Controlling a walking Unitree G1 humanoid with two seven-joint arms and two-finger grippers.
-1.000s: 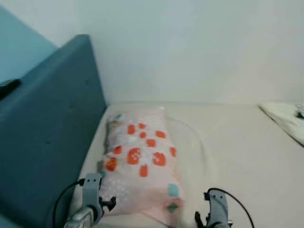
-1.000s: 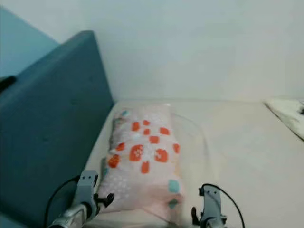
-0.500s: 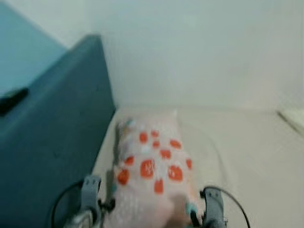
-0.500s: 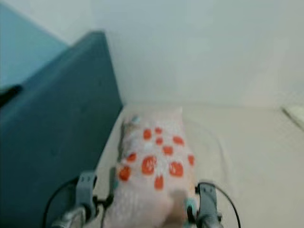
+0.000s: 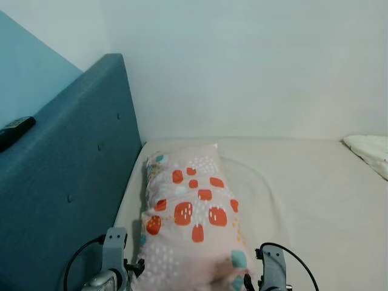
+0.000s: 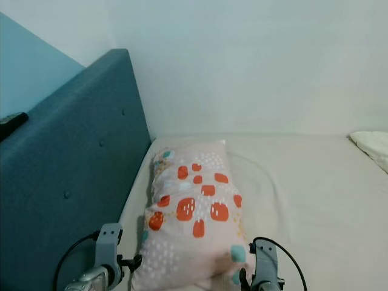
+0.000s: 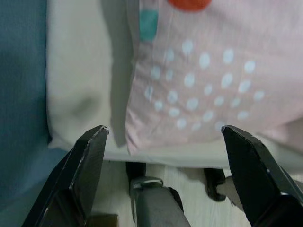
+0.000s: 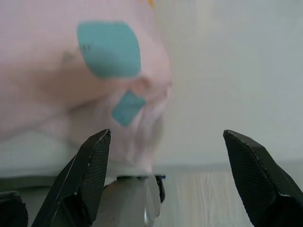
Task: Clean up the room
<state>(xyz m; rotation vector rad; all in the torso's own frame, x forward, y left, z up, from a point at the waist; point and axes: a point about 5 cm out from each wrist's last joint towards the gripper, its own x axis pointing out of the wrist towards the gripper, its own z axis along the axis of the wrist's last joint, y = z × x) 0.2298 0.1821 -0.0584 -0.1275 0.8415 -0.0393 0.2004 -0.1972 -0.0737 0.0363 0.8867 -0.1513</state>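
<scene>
On bed [image 5: 315, 200], far left beside blue headboard [image 5: 66, 182]: pink pillow [image 5: 191, 224] with orange, teal and white spots, lying lengthwise, near end at bed's near edge. Left claw [image 7: 163, 175] spread wide, released, poised over pillow's near left corner. Right claw [image 8: 165, 177] likewise splayed, released, at near right corner by teal patches. Dark remote [image 5: 15, 131] atop headboard, left. White bedding [image 5: 370, 151] at far right.
</scene>
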